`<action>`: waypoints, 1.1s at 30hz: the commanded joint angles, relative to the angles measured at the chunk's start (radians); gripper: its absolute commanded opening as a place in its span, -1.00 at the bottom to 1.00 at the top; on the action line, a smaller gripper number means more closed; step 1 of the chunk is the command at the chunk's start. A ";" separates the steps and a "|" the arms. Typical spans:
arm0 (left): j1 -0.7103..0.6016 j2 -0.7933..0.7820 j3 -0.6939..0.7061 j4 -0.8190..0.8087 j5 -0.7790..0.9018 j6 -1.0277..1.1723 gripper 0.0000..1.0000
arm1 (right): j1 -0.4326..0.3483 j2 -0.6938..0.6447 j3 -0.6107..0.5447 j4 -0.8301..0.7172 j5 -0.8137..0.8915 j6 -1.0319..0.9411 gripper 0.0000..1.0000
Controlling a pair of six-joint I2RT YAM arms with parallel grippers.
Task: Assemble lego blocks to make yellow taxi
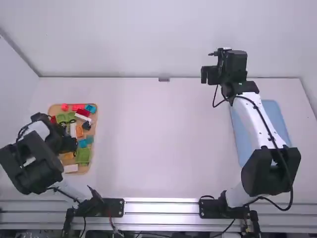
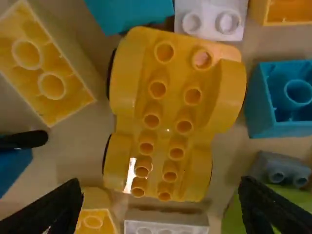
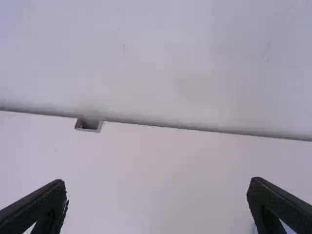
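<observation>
Though near jaws, yellow chassis (image 2: 166, 122) apart.

A pale back wall (image 1: 143, 39) stands behind the white table (image 1: 158, 144), a side wall (image 1: 15, 94) at its left

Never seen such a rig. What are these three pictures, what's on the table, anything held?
Two robot arms share a white table. The high view looks down from behind them; each wrist view comes from a camera on that arm. At the left lies a tan tray of coloured toy blocks, at the right a light-blue mat. The left gripper is open over the tray, where a yellow car-shaped block lies. The right gripper, also open, is near the table's far side. Neither holds anything.
</observation>
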State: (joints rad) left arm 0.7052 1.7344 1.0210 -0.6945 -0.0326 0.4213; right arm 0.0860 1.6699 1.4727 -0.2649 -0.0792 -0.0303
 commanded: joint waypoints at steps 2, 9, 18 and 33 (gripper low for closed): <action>0.006 0.002 -0.043 0.040 0.014 0.052 0.70 | 0.008 0.008 0.039 0.004 -0.002 0.005 0.97; 0.003 0.002 -0.100 0.128 0.006 0.051 0.64 | 0.012 0.008 0.039 0.004 -0.002 0.005 0.97; 0.006 0.002 -0.107 0.140 -0.012 0.046 0.04 | 0.019 0.008 0.039 0.004 -0.002 0.005 0.97; -0.144 -0.076 0.202 -0.131 0.134 0.131 -0.08 | 0.019 0.008 0.039 -0.010 -0.002 0.005 0.97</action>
State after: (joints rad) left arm 0.6281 1.7061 1.1755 -0.8074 0.0273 0.4965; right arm 0.1055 1.6699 1.4727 -0.2718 -0.0795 -0.0307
